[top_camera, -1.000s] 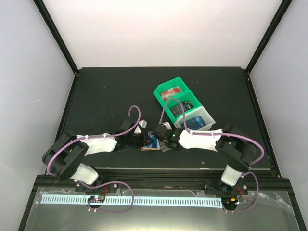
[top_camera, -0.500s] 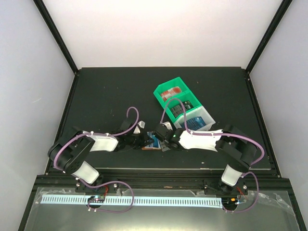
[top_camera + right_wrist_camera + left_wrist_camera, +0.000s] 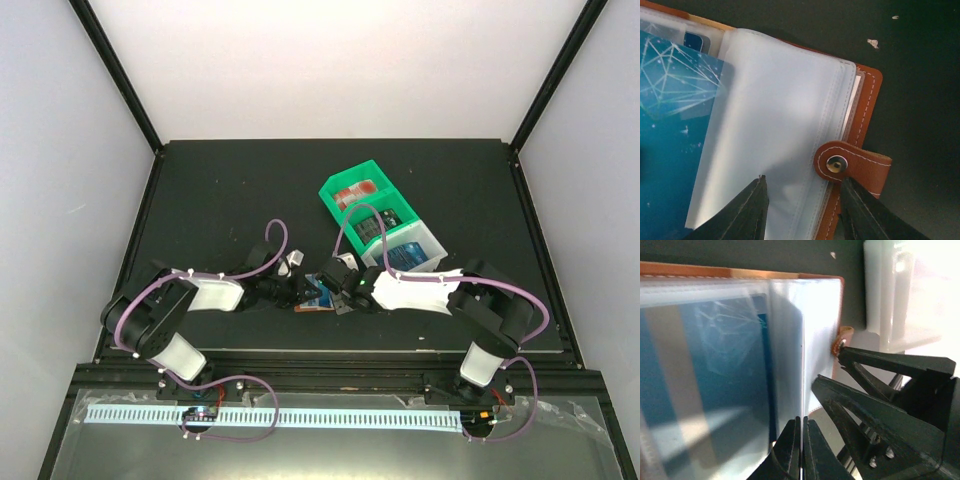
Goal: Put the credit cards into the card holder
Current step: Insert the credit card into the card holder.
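The brown leather card holder (image 3: 309, 309) lies open between both grippers, clear sleeves showing. A blue card with light print (image 3: 670, 125) sits in a sleeve; it also shows in the left wrist view (image 3: 715, 370). My left gripper (image 3: 802, 432) is shut on the thin edge of a clear sleeve (image 3: 785, 350); in the top view it (image 3: 296, 290) is at the holder's left. My right gripper (image 3: 802, 200) is open, its fingers astride the sleeves (image 3: 775, 130) beside the strap and snap (image 3: 837, 164); in the top view it (image 3: 331, 284) is at the holder's right.
A green bin (image 3: 337, 185) behind the holder has a red card (image 3: 360, 190) and dark cards (image 3: 375, 228). A white bin (image 3: 432, 240) next to it has a blue card (image 3: 405, 255). The right gripper's black fingers (image 3: 880, 405) crowd the left wrist view.
The left arm has folded in, its elbow shifting right, while its gripper stays at the holder. The right arm and holder have barely moved.
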Tool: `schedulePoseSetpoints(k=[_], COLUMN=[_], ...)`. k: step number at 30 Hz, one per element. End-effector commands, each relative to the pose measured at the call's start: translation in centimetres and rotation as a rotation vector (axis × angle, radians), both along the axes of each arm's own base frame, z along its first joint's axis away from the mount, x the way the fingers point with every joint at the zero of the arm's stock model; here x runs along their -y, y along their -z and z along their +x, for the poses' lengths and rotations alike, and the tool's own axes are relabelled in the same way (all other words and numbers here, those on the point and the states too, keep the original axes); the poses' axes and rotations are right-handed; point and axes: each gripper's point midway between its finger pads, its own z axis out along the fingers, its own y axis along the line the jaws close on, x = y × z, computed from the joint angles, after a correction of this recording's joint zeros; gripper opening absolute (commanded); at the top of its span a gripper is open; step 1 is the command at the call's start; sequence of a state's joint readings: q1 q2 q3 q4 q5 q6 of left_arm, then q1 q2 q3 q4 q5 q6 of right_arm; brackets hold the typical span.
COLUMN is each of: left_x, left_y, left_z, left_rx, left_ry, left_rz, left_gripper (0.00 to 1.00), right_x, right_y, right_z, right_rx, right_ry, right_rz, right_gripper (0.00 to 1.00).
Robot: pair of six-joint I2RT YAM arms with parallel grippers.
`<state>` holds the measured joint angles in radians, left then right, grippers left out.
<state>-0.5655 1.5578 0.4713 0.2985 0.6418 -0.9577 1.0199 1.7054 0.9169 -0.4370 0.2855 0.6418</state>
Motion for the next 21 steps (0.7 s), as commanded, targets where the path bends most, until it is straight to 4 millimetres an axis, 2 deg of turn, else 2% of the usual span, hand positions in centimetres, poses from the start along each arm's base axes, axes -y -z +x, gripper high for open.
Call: schedulePoseSetpoints(k=[1, 8, 15, 21], left_x=[1.6, 1.7, 0.6, -0.1], left_y=[-2.7, -2.1, -0.2, -0.3], left_z=[-0.1, 0.0, 0.9, 1.2], left_rx=[0.063, 0.052, 0.046, 0.068], left_ry=[0.113, 0.123, 0.049, 0.019], left_rz=[-0.087, -0.082, 0.016, 0.056], left_gripper=[0.02, 0.02, 0.02, 0.02], right_x=[0.9, 0.9, 1.1, 0.9], right_y=[2.4, 2.6, 2.6, 2.6], right_z=[-1.5, -1.5, -1.7, -1.6], right_rx=[-0.073, -0.079, -0.079, -0.081], right_ry=[-0.005, -0.005, 0.0, -0.002], right_rz=[-0.045, -0.046, -0.043, -0.038], right_gripper=[0.42, 0.42, 0.42, 0.42])
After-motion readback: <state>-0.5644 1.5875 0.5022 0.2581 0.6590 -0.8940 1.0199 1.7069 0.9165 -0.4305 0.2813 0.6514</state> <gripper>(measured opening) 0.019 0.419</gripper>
